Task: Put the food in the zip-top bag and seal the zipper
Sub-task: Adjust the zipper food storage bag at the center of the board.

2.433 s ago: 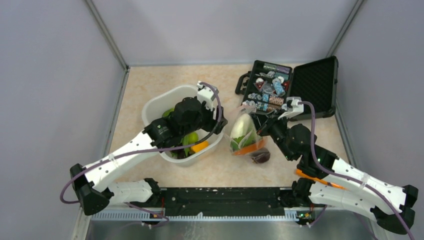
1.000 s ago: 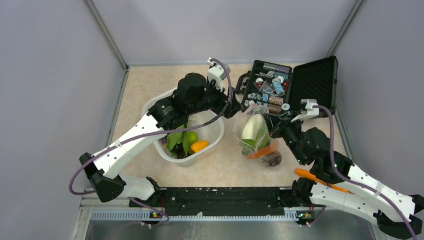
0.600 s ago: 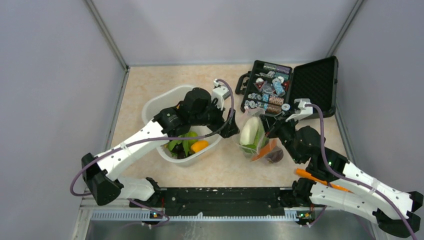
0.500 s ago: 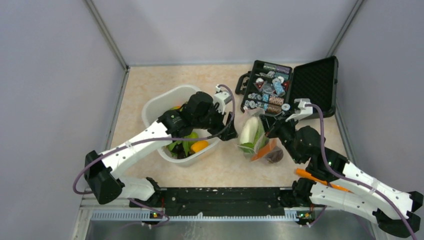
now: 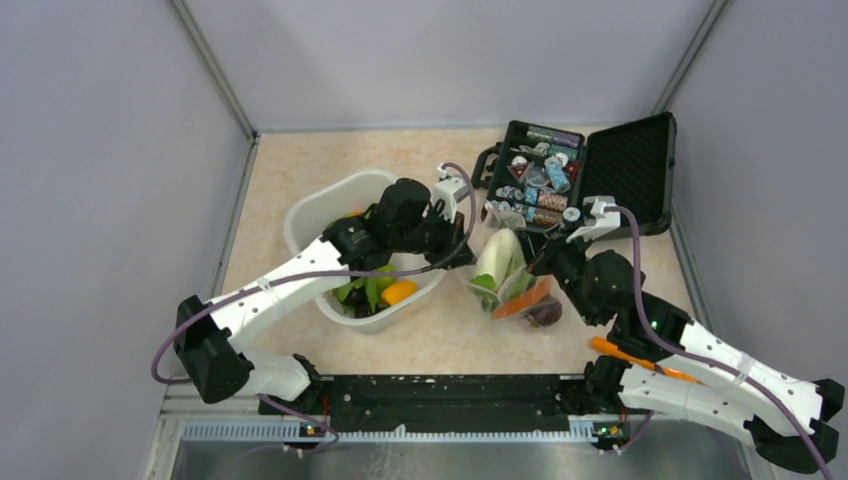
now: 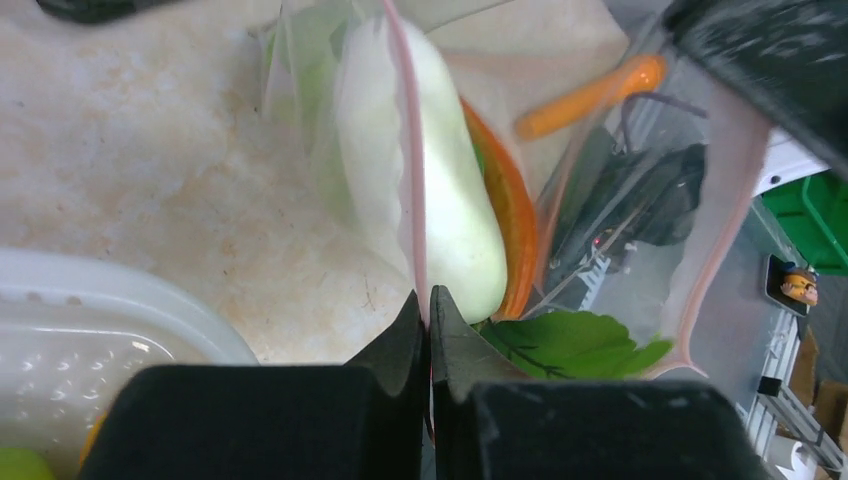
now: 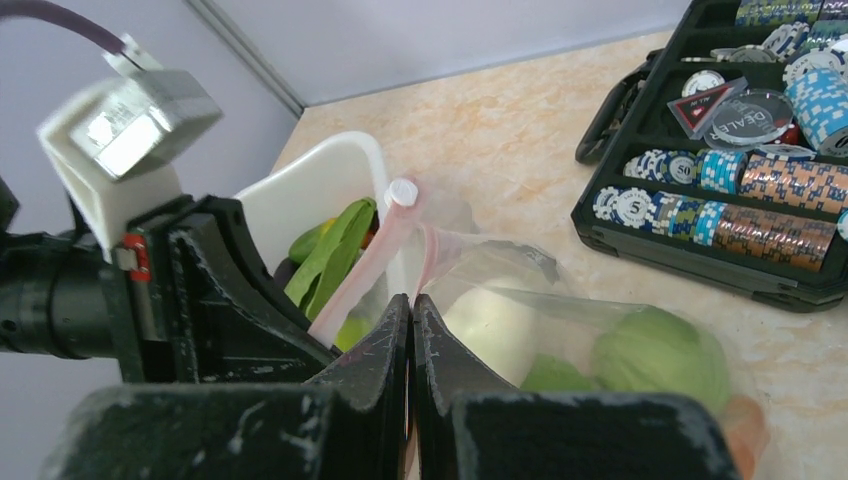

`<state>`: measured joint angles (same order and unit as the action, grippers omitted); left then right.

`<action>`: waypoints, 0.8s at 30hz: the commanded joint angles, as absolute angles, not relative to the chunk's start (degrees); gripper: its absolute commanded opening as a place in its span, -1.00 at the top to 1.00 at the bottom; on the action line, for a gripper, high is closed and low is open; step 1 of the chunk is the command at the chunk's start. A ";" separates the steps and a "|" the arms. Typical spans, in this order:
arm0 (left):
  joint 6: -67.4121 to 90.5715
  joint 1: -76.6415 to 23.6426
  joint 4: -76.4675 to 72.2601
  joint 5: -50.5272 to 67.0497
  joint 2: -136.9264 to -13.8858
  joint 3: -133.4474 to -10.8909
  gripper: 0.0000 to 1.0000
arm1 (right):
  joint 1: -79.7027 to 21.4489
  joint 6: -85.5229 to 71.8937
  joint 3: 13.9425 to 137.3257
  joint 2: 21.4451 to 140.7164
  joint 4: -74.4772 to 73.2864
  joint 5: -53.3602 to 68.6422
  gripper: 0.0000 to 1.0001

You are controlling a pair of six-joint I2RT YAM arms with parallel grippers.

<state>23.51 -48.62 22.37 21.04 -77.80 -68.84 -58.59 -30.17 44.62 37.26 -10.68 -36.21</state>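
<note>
The zip-top bag stands between my two grippers, mouth up. It holds a white radish, an orange carrot, a dark purple piece and green pieces. My left gripper is shut on the pink zipper at the bag's left edge, with the radish and a green leaf just beyond it. My right gripper is shut on the zipper at the other side, a green cabbage showing through the plastic. More food, green leaves and an orange piece, lies in the tub.
A white plastic tub stands left of the bag, under my left arm. An open black case of chips and trinkets lies at the back right, close behind the bag. Grey walls enclose the table on three sides.
My left gripper came away from over the tub, swung right to the bag's left mouth edge and shut on the zipper strip. The right gripper kept its hold while the bag shifted slightly.
</note>
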 commanded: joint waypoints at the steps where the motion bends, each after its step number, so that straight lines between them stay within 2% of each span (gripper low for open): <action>1: 19.47 -48.43 22.25 20.65 -76.95 -79.61 1.00 | -58.28 -29.60 45.26 35.31 -6.70 -37.21 1.00; 8: 16.55 -47.80 27.57 21.76 -85.67 -94.70 1.00 | -58.32 -28.67 46.12 31.00 -10.50 -42.20 1.00; 12: 17.99 -47.92 33.82 24.62 -92.82 -100.18 1.00 | -58.26 -30.88 48.54 34.46 -22.12 -48.68 1.00; 14: 16.16 -48.81 34.24 16.64 -92.65 -98.53 1.00 | -58.21 -31.90 50.01 35.75 -24.42 -47.26 1.00; 16: 15.10 -47.36 34.54 12.35 -93.70 -96.22 1.00 | -58.29 -30.54 49.45 35.25 -21.22 -44.86 1.00; 20: 14.97 -46.15 41.15 15.02 -95.82 -100.84 1.00 | -58.19 -27.82 48.41 33.44 -13.21 -39.47 1.00; 24: 14.49 -47.77 34.54 12.61 -89.02 -97.60 1.00 | -58.29 -25.92 48.68 32.91 -9.68 -38.49 1.00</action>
